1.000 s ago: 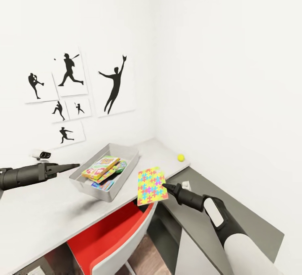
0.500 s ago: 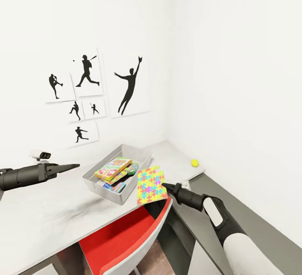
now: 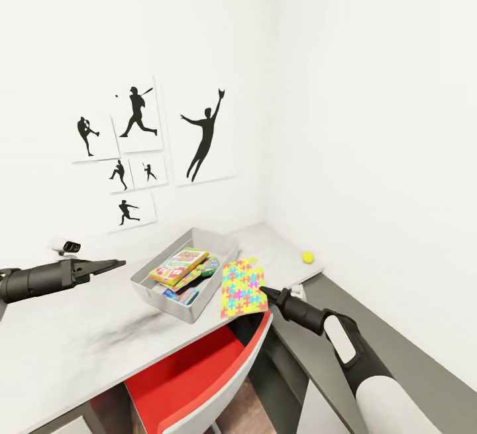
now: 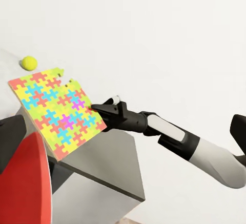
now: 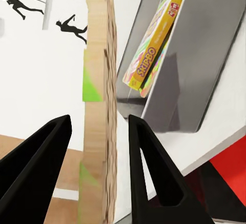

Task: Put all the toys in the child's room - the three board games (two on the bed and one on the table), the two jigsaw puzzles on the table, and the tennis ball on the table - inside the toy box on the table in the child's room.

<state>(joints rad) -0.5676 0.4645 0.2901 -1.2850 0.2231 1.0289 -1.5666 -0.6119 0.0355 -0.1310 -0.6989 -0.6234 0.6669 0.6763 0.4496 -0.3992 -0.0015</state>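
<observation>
Toy box [image 3: 199, 268]: grey open tray on the pale slab of the table [image 3: 79, 334], set at an angle below the wall prints; landmark for all entries below.
Board games [image 3: 179, 266]: stacked inside the toy box; the yellow, green and red SKIP-BO box lies uppermost, with two more colourful boxes partly covered beneath it. The right wrist view shows the SKIP-BO lettering [image 5: 154, 42].
Jigsaw puzzle [image 3: 243, 287]: flat multicoloured panel, held off the table surface just beside the toy box's right wall, face turned toward the head camera; also seen in the left wrist view [image 4: 56, 112], and edge-on in the right wrist view [image 5: 97, 106].
Right gripper [image 3: 263, 292]: at the middle of the jigsaw puzzle's right edge, on the far side from the toy box. Fingers: one dark finger [image 5: 154, 172] on each side of the puzzle's edge, pinching it.
Left gripper [image 3: 119, 263]: in the air left of the toy box, tips pointing toward it, apart from it. Fingers: spread wide open, holding nothing.
Tennis ball [image 3: 307, 257]: yellow-green, on the table well to the right of the toy box, near the table's end by the side wall.
Chair [image 3: 199, 374]: red seat, pale shell, under the table edge in front of the toy box.
Wall prints [image 3: 152, 149]: black baseball silhouettes on white panels, above and behind the toy box.
</observation>
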